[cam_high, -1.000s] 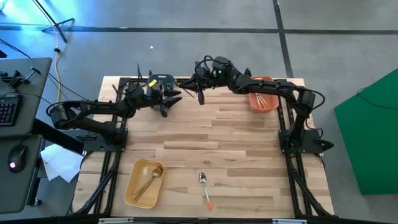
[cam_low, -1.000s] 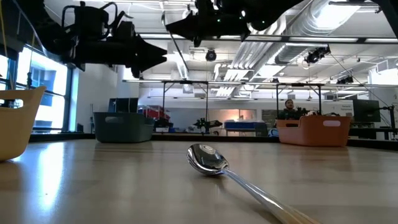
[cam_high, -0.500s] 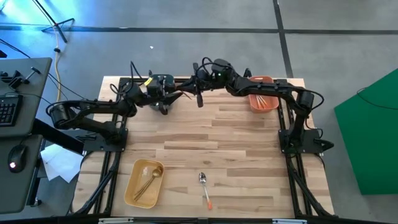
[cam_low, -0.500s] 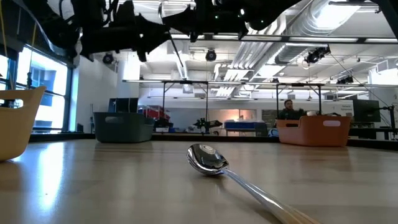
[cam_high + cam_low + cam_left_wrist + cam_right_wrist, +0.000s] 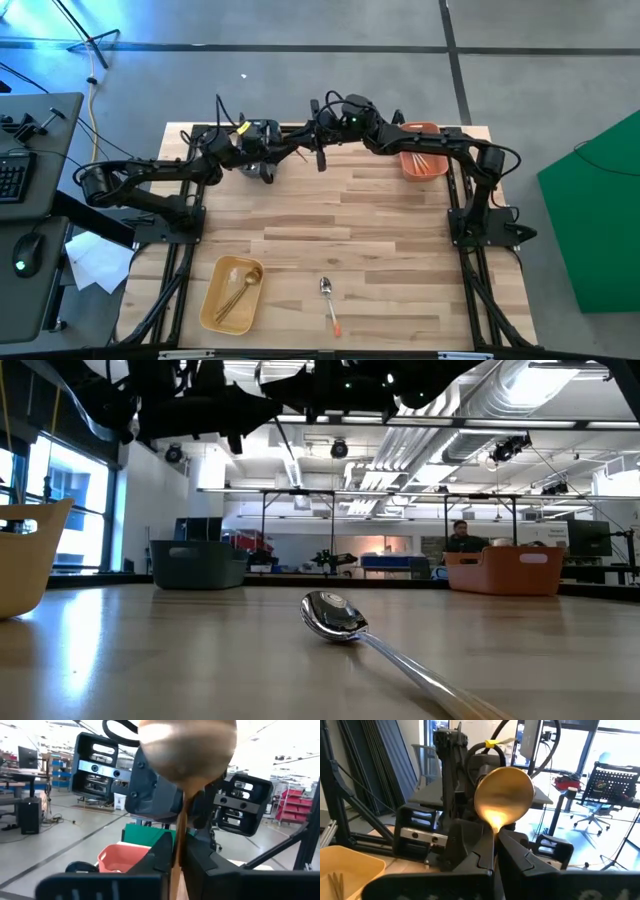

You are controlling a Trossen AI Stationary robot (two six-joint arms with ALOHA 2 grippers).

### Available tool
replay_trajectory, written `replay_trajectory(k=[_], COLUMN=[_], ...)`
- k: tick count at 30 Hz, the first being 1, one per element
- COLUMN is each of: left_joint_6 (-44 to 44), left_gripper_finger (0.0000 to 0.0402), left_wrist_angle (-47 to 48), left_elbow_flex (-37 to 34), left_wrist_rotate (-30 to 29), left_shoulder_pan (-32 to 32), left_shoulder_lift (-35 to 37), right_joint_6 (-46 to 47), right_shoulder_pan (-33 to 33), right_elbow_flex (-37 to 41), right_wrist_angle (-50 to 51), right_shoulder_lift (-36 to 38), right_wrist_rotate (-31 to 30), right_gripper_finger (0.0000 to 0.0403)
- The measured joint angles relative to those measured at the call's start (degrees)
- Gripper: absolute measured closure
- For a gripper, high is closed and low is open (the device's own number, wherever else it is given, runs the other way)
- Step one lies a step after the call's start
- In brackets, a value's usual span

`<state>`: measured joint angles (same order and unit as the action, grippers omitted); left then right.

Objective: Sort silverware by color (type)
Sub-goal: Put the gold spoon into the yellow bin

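One gold spoon stands upright above the table's far middle, bowl up, between my two grippers. The left wrist view shows the bowl's back point(image 5: 187, 745); the right wrist view shows its hollow point(image 5: 504, 800). My left gripper point(image 5: 177, 854) and my right gripper point(image 5: 495, 849) face each other, and both are shut on its handle. In the high view they meet at the far edge, left gripper point(image 5: 280, 156) and right gripper point(image 5: 314, 148). A silver spoon with an orange handle point(image 5: 328, 300) lies flat near the front edge, its bowl point(image 5: 335, 615) close in the low view. My left gripper pinches the gold spoon's handle point(image 5: 178, 827) between its two fingers, below the bowl. The fingers come level from the table's left and lie across the handle. The spoon stands upright, clear of the table. My right gripper pinches the same handle point(image 5: 494, 831) between its two fingers, just under the bowl. Its fingers come level from the table's right and lie across the handle. The handle's lower end sticks out past the fingers.
A yellow bin point(image 5: 212, 300) with gold pieces sits near left. An orange bin point(image 5: 428, 130) with orange-handled pieces stands far right. A dark bin point(image 5: 198, 565) is at the far edge, under the left arm. Bare wood lies in the middle of the table.
My left gripper has risen and gone toward the right gripper at the far edge. Its fingers, spread a second ago, have shut on the gold spoon's handle. My right gripper has kept its hold and hardly moved.
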<state>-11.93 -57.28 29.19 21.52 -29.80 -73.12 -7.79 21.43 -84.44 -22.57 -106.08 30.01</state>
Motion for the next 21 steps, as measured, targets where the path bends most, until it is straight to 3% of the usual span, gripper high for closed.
replay_trajectory(k=[5,10,12,15,18,21], left_joint_6=[0.12,-0.83,0.29,3.15,5.34,6.04], left_gripper_finger=[0.0391,0.0396,0.0396,0.0396,0.0396,0.0396], left_wrist_angle=[0.33,6.53,13.99,29.72,44.21,59.1], left_elbow_flex=[0.02,0.47,1.75,4.72,8.4,13.11], left_wrist_rotate=[2.07,3.65,3.53,3.22,0.16,-5.92], left_shoulder_pan=[-0.06,-0.49,-0.57,0.23,2.86,6.83], left_shoulder_lift=[0.02,1.92,4.17,7.9,11.24,13.5], right_joint_6=[1.57,0.61,-2.12,-7.36,-11.42,-11.74], right_shoulder_pan=[-0.07,1.25,2.17,3.23,4.49,5.97], right_elbow_flex=[0.0,0.02,-0.08,-0.07,-0.07,4.03], right_wrist_angle=[0.12,4.63,10.09,20.57,28.87,29.4], right_shoulder_lift=[0.12,5.06,8.08,12.19,15.54,17.41], right_wrist_rotate=[0.12,-1.03,-2.22,-9.25,-12.26,-11.62], right_gripper_finger=[0.0396,0.0349,0.0332,0.0331,0.0365,0.0397])
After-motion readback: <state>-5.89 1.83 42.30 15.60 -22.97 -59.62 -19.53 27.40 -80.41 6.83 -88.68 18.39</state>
